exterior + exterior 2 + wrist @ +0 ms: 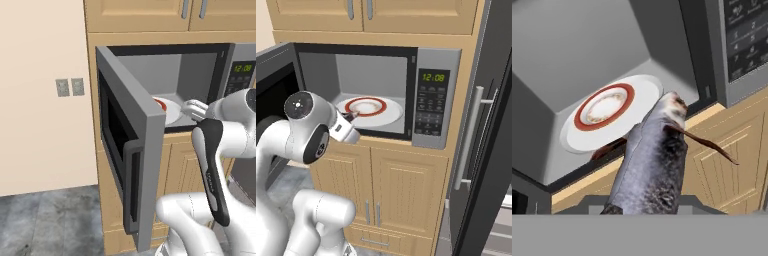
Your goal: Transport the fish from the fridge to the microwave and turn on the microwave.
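The fish (654, 160), silvery grey with a brown fin, hangs head-first in my gripper (350, 118), which is shut on its tail end. It hovers at the front lip of the microwave (436, 65), just outside the cavity. The microwave door (127, 135) is swung wide open to the left. Inside lies a white plate with a red ring (607, 110), and the fish's head overlaps its near edge in the hand view. My hand (192, 109) reaches into the opening from the right. The fridge (496, 125) shows its dark door at the far right.
The keypad and green clock (433, 100) are right of the cavity. Tan cabinets (381, 185) sit below and above the microwave. The fridge's bar handle (472, 140) stands close on the right. The open microwave door blocks the left side.
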